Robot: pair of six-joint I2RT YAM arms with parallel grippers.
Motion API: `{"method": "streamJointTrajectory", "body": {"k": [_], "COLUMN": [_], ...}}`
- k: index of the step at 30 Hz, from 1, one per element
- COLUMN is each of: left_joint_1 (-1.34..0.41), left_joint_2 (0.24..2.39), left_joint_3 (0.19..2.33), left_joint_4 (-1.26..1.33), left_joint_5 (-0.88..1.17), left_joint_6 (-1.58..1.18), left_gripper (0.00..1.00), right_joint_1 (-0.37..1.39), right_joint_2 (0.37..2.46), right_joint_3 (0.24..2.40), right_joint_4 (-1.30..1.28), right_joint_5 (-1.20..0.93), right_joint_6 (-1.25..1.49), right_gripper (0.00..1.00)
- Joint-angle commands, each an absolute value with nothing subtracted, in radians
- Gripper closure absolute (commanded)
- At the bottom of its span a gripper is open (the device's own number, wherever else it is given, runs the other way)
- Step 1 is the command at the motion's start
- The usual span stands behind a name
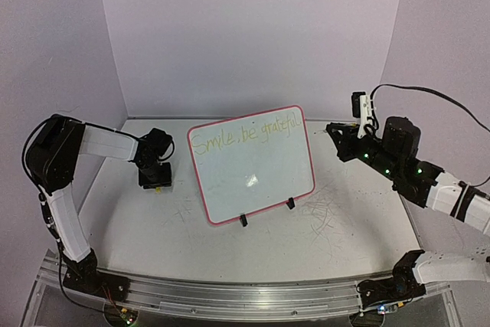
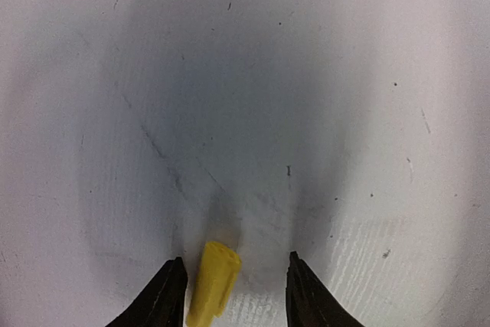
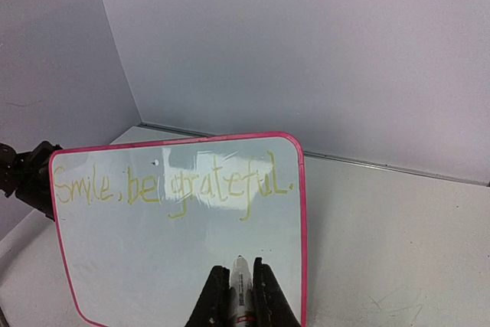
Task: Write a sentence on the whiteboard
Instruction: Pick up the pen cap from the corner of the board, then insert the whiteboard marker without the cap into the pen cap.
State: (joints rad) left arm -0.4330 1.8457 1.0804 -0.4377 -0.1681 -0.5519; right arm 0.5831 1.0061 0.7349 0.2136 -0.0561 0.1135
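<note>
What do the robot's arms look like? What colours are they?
Both arms are black and white. The left arm has chunky black joints with smooth white covers between them. The right arm looks the same, with tiny green lights on it and a thin black cable looping off it. Each arm ends in two pointed black fingers.

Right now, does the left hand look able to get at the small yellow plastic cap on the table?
Probably yes: the small yellow plastic cap lies between the open fingers of the left hand, with nothing over it.
</note>
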Motion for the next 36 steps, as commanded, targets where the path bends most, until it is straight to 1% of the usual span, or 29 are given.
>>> {"method": "streamJointTrajectory", "body": {"k": [1,5,9,14,16,18,20,23,26,28,32,36], "left_joint_1": [-0.43,-0.43,-0.431,-0.433,-0.432,-0.43,-0.424,-0.416,-0.409,-0.406,-0.404,-0.404], "left_joint_2": [1.875,1.876,1.852,1.845,1.848,1.837,1.795,1.669,1.504,1.389,1.225,1.167], "left_joint_3": [1.107,1.091,1.064,1.044,1.039,1.031,1.019,1.011,1.02,1.034,1.076,1.121], "left_joint_4": [-0.458,-0.46,-0.46,-0.471,-0.471,-0.471,-0.471,-0.472,-0.485,-0.495,-0.496,-0.495], "left_joint_5": [-0.218,-0.242,-0.246,-0.226,-0.191,-0.186,-0.176,-0.147,-0.133,-0.131,-0.1,-0.022], "left_joint_6": [-0.541,-0.541,-0.541,-0.531,-0.536,-0.55,-0.577,-0.635,-0.722,-0.792,-0.964,-1.142], "left_gripper": [0.57,0.66,0.68,0.78,0.84,0.93,0.97,1.0,1.0,1.0,1.0,1.0], "right_joint_1": [0.582,0.582,0.581,0.581,0.582,0.582,0.581,0.582,0.597,0.634,0.774,0.93], "right_joint_2": [1.004,1.025,1.045,1.058,1.064,1.068,1.07,1.087,1.112,1.135,1.212,1.333], "right_joint_3": [0.758,0.77,0.778,0.775,0.775,0.775,0.778,0.797,0.809,0.812,0.863,0.943], "right_joint_4": [0.228,0.229,0.234,0.248,0.25,0.25,0.25,0.261,0.315,0.368,0.455,0.61], "right_joint_5": [-0.077,-0.091,-0.102,-0.112,-0.117,-0.116,-0.111,-0.161,-0.251,-0.269,-0.224,-0.191], "right_joint_6": [0.117,0.115,0.12,0.126,0.125,0.118,0.11,0.088,0.059,0.021,-0.13,-0.258], "right_gripper": [1.0,1.0,1.0,1.0,1.0,1.0,1.0,1.0,1.0,1.0,1.0,1.0]}}
